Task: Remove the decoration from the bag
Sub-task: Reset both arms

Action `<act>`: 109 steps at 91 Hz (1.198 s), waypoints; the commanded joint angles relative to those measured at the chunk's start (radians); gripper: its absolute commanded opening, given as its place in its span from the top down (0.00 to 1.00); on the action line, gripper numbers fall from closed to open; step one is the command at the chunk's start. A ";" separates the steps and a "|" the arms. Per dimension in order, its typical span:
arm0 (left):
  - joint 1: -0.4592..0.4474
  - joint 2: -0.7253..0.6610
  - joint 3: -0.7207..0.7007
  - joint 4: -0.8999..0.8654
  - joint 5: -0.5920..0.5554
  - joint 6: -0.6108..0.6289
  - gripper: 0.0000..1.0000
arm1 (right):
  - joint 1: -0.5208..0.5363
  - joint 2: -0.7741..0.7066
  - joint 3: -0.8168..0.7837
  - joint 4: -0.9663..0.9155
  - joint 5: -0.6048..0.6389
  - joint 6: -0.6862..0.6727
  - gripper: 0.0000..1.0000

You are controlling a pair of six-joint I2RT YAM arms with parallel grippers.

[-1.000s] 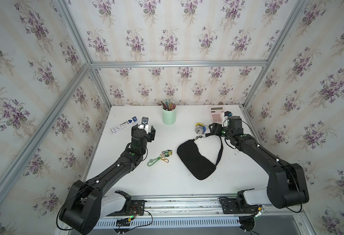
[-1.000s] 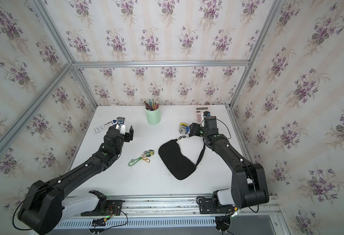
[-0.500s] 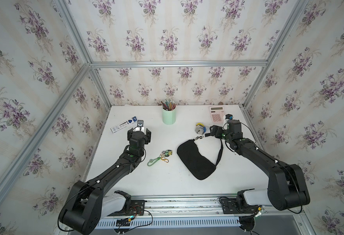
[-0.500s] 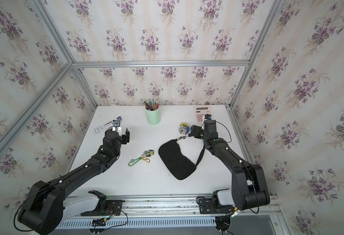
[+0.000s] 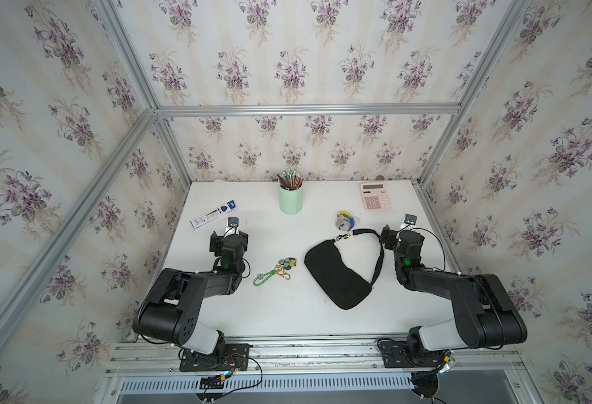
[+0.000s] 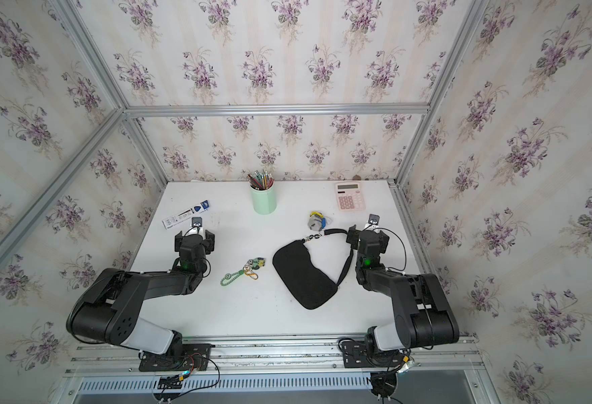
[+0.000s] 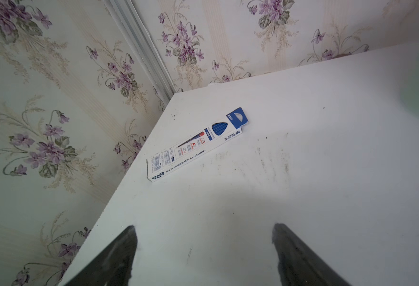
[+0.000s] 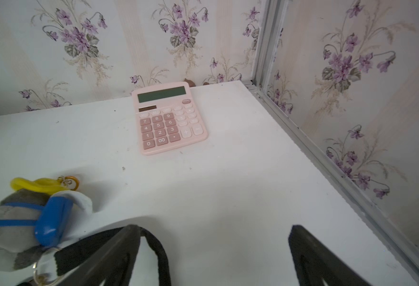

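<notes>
Both hands empty and spread, so the job looks done. Top views first: in both top views the decoration (image 5: 275,271) lies loose on the worktop (image 5: 252,314), between my left arm (image 5: 200,280) and the bag (image 5: 336,276), near the bag but apart from it, nothing joining it to the chain (image 5: 343,238). My left hand (image 5: 229,238) sits past the decoration toward the back, jaws wide, holding nothing. My right hand (image 5: 400,238) is just beside the far bend of the strap (image 5: 379,259), wide too. Plush charm (image 5: 344,222) lies at the chain end of the bag; pencil cup (image 5: 290,200), calculator (image 5: 375,201) and pen box (image 5: 212,215) line the back, untouched. Left wrist view: two spread fingers (image 7: 121,255), bare worktop, the pen box ahead; no decoration, no bag, so it says nothing on the task's thing. Right wrist view: fingers far apart, strap bends right at one finger (image 8: 115,257), touching or not I cannot tell, clearly not pinched; plush charm close by with its ring (image 8: 39,268) near the strap end, detail too small from the top; calculator ahead. Decoration absent here as well, only the top views place it. Step, my call: removal finished, both hands standing clear. Next move, if any, needs no grip, just care that the right hand does not drag the strap when it lifts off
</notes>
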 commanded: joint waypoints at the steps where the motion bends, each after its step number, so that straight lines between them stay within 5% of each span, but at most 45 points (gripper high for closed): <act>1: 0.023 -0.006 -0.007 0.087 0.069 -0.031 0.12 | -0.031 0.029 -0.050 0.241 -0.047 0.000 0.01; 19: 0.110 -0.034 -0.068 0.129 0.238 -0.108 0.12 | -0.035 0.031 -0.103 0.329 -0.133 -0.024 0.00; 27: 0.132 0.020 -0.124 0.282 0.307 -0.104 0.13 | -0.036 0.091 -0.190 0.568 -0.171 -0.052 0.00; 30: 0.132 0.047 -0.139 0.343 0.318 -0.086 0.12 | -0.037 0.059 -0.188 0.529 -0.166 -0.039 0.00; 50: 0.137 0.022 -0.041 0.114 0.306 -0.118 0.11 | -0.033 0.070 -0.176 0.522 -0.162 -0.049 0.00; 109: 0.140 0.024 -0.038 0.113 0.308 -0.117 0.11 | -0.032 0.075 -0.165 0.495 -0.220 -0.065 0.00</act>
